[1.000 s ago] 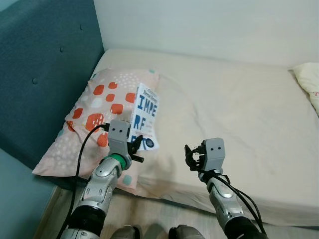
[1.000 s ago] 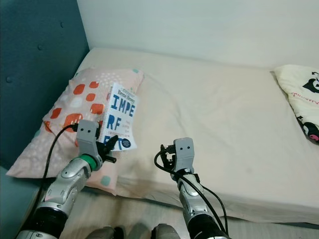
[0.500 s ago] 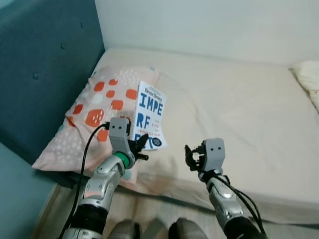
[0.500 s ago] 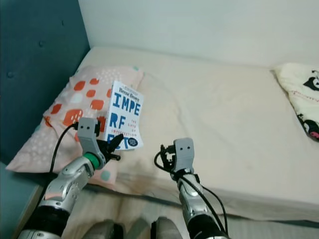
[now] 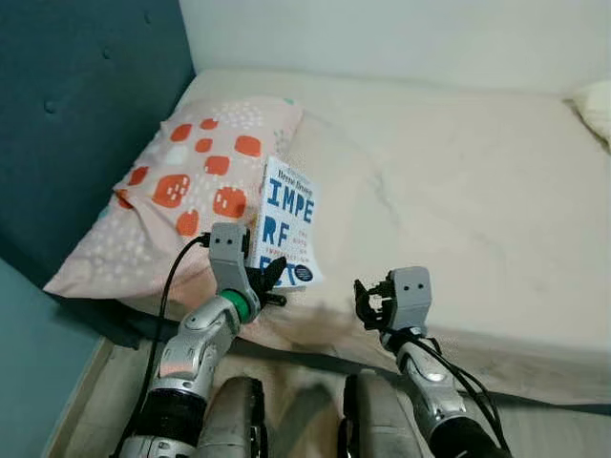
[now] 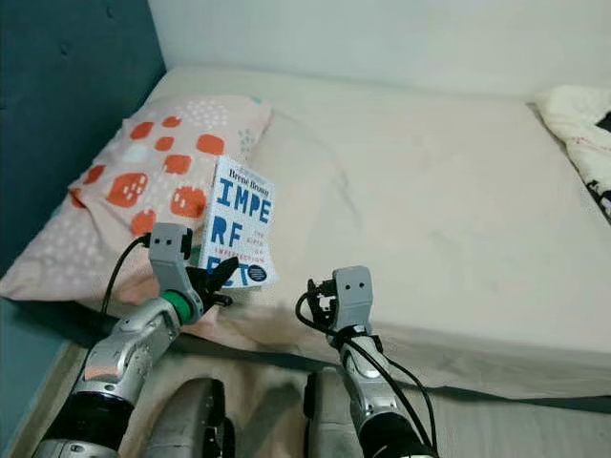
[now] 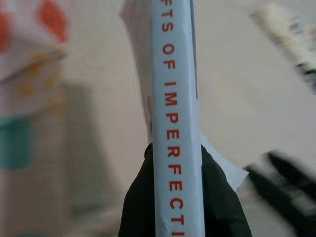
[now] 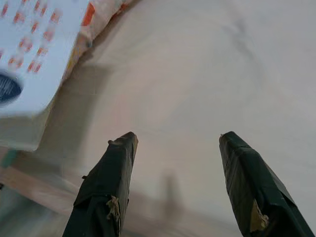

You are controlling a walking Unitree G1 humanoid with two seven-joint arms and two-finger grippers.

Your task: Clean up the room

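Observation:
A white paperback book with big blue letters stands upright over the bed's near edge, held in the air. My left gripper is shut on its lower end; the left wrist view looks along the pale spine with red letters, pinched between the black fingers. My right gripper hangs open a little to the right of the book, over the bed's front edge, with nothing between its fingers.
A pink pillow with orange patches lies at the bed's left end against a blue padded headboard. The beige sheet stretches to the right. A white printed pillow lies at the far right. Wooden floor shows below.
The whole picture has slid: the bed and pillow sit higher in view now, so the camera has tilted down. The book stays in my left gripper. The right gripper has moved lower.

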